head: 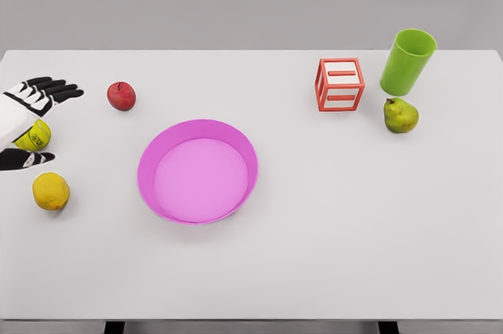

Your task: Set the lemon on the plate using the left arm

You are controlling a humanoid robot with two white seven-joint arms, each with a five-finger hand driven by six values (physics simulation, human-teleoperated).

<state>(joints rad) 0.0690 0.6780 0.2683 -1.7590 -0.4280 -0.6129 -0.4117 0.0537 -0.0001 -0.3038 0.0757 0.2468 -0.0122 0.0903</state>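
Now | left hand (31, 118) fingers spread over a yellow-green tennis ball | lemon (51, 192) long axis unclear

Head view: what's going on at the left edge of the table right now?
The left hand is over a small yellow-green tennis ball, fingers spread, not visibly gripping it. A yellow lemon lies on the white table just below it, apart. The pink round plate holds nothing yet. The right arm is out of view.
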